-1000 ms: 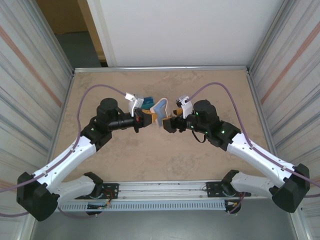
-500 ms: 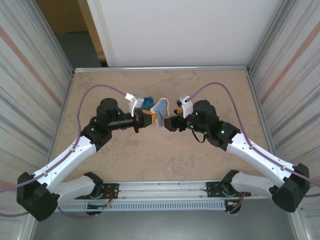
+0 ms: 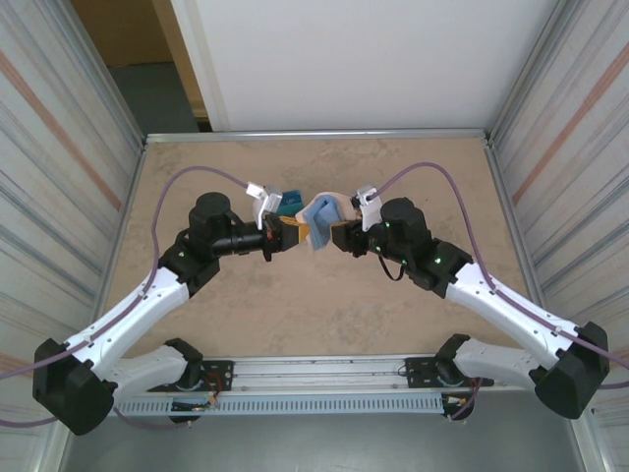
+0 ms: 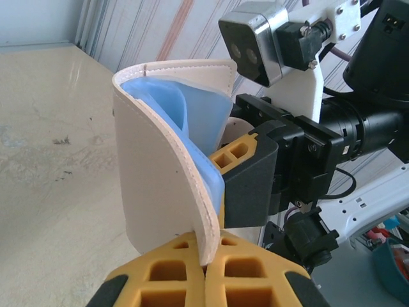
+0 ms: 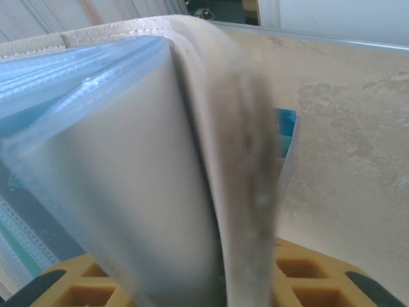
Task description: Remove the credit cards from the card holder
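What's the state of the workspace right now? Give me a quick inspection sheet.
Surface: beige stone-pattern table.
Job's things: card holder held open off the table between both grippers; blue and teal credit cards just behind it, outside it.
Clutter: nothing seen.
Grippers: left gripper shut on one flap; right gripper shut on the other flap.
Cables: purple cables arch over each arm, away from the holder.
Surroundings: corrugated walls on both sides, white panel behind.

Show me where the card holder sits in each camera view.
Top external: card holder at centre, between left gripper and right gripper.
Left wrist: centre-left, beige flap curving up from the bottom.
Right wrist: left and centre, rising from the bottom edge.
Shared landmark: its pale blue lining.
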`<action>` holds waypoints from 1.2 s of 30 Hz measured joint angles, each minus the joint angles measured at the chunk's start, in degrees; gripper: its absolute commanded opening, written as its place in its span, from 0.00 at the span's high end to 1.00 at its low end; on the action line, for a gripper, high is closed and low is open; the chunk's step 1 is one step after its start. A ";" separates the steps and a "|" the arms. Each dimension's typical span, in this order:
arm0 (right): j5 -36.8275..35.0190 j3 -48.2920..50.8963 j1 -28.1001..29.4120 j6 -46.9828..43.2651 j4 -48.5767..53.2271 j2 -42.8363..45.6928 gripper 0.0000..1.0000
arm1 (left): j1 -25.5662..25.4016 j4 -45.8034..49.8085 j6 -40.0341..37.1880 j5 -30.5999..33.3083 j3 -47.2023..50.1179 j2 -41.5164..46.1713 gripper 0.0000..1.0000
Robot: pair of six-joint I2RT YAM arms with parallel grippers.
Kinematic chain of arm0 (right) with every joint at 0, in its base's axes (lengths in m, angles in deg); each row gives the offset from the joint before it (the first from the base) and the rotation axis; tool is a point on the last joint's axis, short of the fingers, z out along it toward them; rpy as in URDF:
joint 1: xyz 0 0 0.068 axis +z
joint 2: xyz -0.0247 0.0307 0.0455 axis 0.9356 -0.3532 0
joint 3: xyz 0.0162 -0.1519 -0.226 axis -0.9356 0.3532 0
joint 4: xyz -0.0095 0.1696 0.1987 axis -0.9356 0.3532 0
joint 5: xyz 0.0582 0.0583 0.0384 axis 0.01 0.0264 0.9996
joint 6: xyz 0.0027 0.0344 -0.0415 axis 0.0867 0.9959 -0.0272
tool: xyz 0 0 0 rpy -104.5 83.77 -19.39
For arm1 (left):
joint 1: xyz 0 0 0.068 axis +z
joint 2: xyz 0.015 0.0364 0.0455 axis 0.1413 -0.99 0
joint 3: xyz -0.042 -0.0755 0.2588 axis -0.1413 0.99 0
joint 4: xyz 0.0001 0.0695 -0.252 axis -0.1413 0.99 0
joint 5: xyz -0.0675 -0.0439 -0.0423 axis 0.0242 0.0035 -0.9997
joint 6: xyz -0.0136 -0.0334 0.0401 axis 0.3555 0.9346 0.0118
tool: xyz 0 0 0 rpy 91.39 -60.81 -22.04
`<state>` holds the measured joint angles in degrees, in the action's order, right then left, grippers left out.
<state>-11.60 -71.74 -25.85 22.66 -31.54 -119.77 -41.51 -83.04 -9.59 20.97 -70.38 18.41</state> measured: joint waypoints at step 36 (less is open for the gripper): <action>1.97 1.79 -0.28 7.82 -3.52 2.80 0.65 | -1.25 -2.32 -0.66 6.51 0.48 -5.29 0.94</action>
<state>-9.64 -69.94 -26.14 30.48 -35.06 -116.97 -42.75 -85.36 -10.24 27.48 -69.90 13.12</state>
